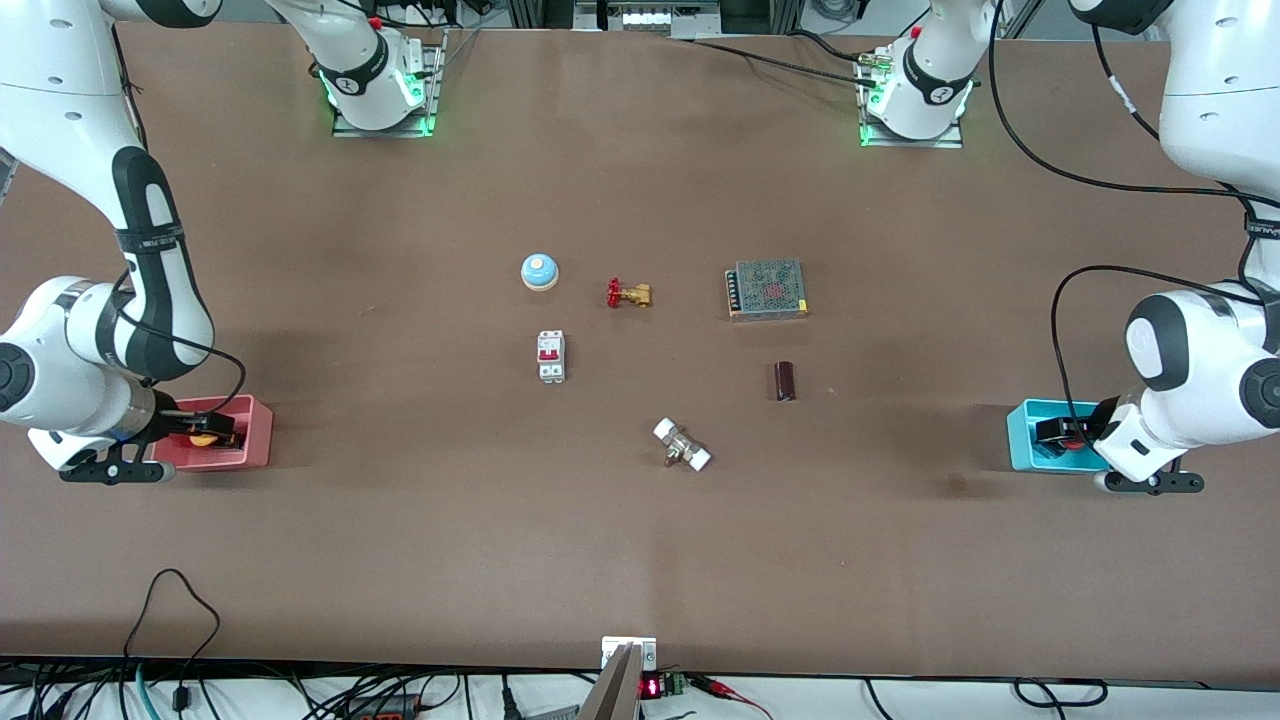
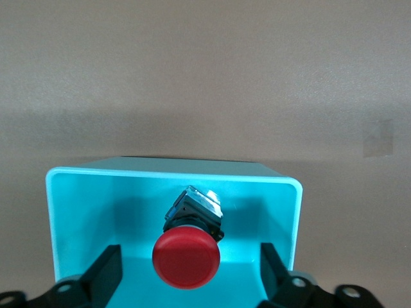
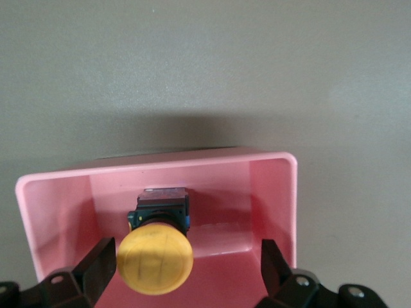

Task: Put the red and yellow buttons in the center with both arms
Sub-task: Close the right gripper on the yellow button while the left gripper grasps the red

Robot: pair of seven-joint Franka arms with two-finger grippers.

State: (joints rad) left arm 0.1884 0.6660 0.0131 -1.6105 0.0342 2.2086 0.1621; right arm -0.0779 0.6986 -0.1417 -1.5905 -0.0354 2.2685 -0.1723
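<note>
Nearest the front camera on the flat, dull brown counter (image 1: pixel 640 560) lies a small metal fitting with white ends (image 1: pixel 682 445). It is tipped at a slant.

Toward the right arm's end sits a smooth pink bin (image 1: pixel 255 432) with straight walls. The yellow button (image 3: pixel 155 260) lies in it. Its cap is round like a mushroom and it sits on a short dark body. The right pincer (image 3: pixel 183 273) is down at this bin, wide apart. One black finger (image 3: pixel 99 263) is on each side of the yellow cap, and neither one touches it.

Toward the left arm's end sits a shiny cyan bin (image 2: pixel 292 212). The red button (image 2: pixel 186 258) lies in it, tipped over, with a round smooth cap on a black and silver body. The left pincer (image 2: pixel 191 273) is down at this bin, wide apart as well. The red cap is between its fingers (image 2: pixel 108 269), and they do not touch it.

Farther from the camera, in the middle of the counter, lie a dark brown tube (image 1: pixel 785 381) and a white box switch with red parts (image 1: pixel 551 356). Farther still are a flat grey metal box with a mesh top (image 1: pixel 767 289), a brass valve with a red handle (image 1: pixel 628 294) and a round blue bell (image 1: pixel 539 271).
</note>
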